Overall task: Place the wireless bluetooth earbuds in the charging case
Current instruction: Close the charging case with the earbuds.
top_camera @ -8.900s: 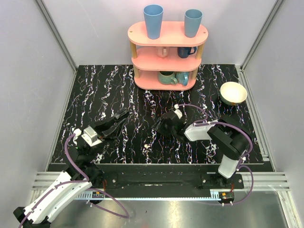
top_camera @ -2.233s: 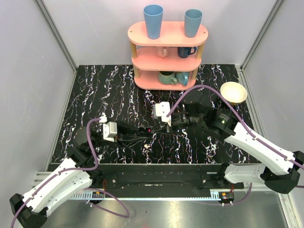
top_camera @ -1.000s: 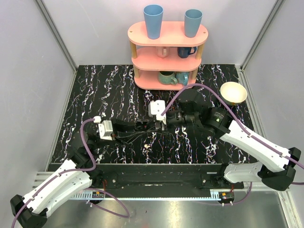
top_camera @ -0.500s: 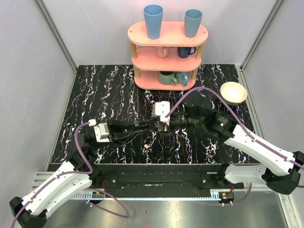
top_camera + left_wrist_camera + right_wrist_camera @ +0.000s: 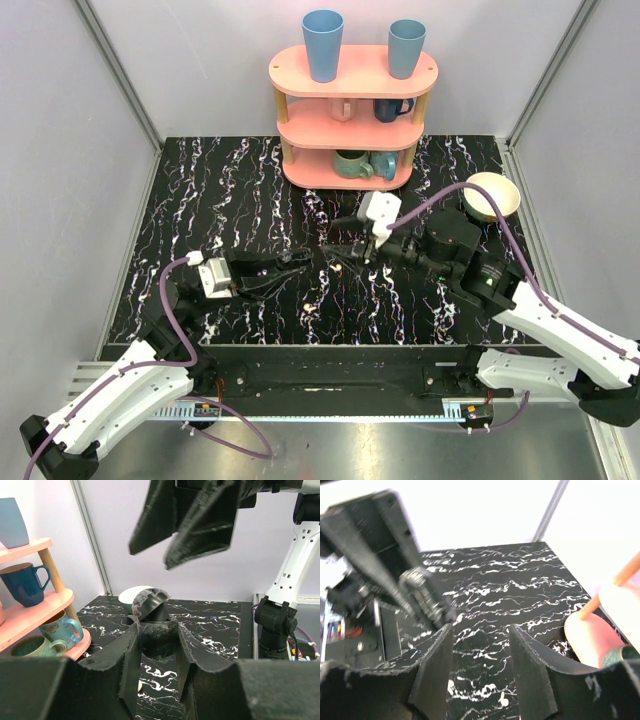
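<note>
My left gripper (image 5: 303, 262) (image 5: 157, 630) is shut on the charging case (image 5: 156, 630), held just above the table with its lid (image 5: 150, 599) tipped open. The case looks dark and shadowed here, with a pale lid rim. My right gripper (image 5: 338, 250) (image 5: 480, 628) is open and empty, above and just beyond the case; it also shows at the top of the left wrist view (image 5: 150, 555). A tiny white piece with a stem (image 5: 503, 700), perhaps an earbud, lies on the table below the right fingers. In the top view the earbuds are lost among the white marble veins.
A pink three-tier shelf (image 5: 352, 110) with blue cups and mugs stands at the back centre. A cream bowl (image 5: 491, 195) sits at the back right. The table is black marble with white veins (image 5: 220, 200).
My right arm has drawn back to the right and risen, taking its open gripper off the case. My left gripper has stayed almost still, holding the case.
</note>
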Controlling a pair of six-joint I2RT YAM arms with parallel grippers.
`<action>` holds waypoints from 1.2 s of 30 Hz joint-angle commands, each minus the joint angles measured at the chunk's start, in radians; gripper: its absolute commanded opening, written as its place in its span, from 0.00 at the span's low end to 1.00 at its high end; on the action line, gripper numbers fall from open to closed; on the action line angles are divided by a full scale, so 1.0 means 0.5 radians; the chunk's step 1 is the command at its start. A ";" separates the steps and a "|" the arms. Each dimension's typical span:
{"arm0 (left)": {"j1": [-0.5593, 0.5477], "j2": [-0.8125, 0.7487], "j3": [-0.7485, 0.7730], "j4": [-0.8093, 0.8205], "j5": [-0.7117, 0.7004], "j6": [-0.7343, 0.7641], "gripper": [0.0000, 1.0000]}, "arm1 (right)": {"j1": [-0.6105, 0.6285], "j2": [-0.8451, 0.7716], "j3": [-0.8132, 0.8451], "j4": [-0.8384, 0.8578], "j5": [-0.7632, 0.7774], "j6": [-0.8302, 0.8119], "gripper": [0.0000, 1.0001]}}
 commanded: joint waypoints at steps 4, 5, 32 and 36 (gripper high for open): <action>-0.005 -0.018 0.041 0.095 0.069 0.031 0.00 | 0.007 0.282 0.129 0.306 0.704 0.631 0.55; -0.008 -0.018 0.041 0.101 0.081 0.031 0.00 | 0.007 0.313 0.160 0.309 0.716 0.701 0.55; -0.005 0.123 0.149 -0.077 -0.385 -0.027 0.00 | 0.013 0.426 0.000 0.306 0.207 0.809 0.56; -0.005 0.129 0.133 -0.022 -0.348 -0.064 0.00 | 0.019 0.448 -0.027 0.297 0.180 0.840 0.56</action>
